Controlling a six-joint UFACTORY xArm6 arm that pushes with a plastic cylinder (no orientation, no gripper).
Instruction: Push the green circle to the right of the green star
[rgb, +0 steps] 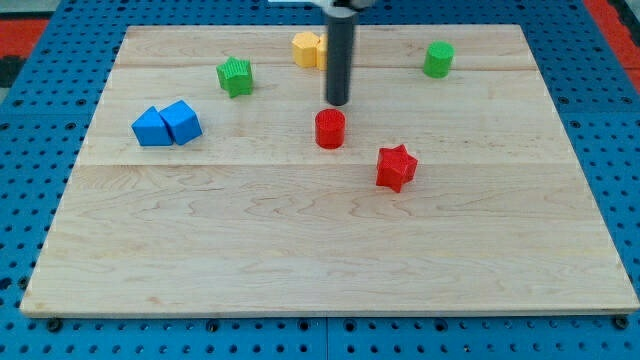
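The rod has no hand; my tip (338, 102) is hovering just behind the red circle (330, 129). The green circle (438, 59) is sitting far right of the green star (235, 76). Sweeping there, the rod risks knocking the yellow block (307, 48).

No text, label, brand, number or sign can be read anywhere in the camera view. Nothing is printed or written on the wooden worktop (330, 250), where only plain wood grain is seen. No marking is carried by any of the coloured blocks, and none is shown on the dark rod. The blue perforated surface (40, 60) around the worktop is likewise unmarked; only rows of holes are seen on it.
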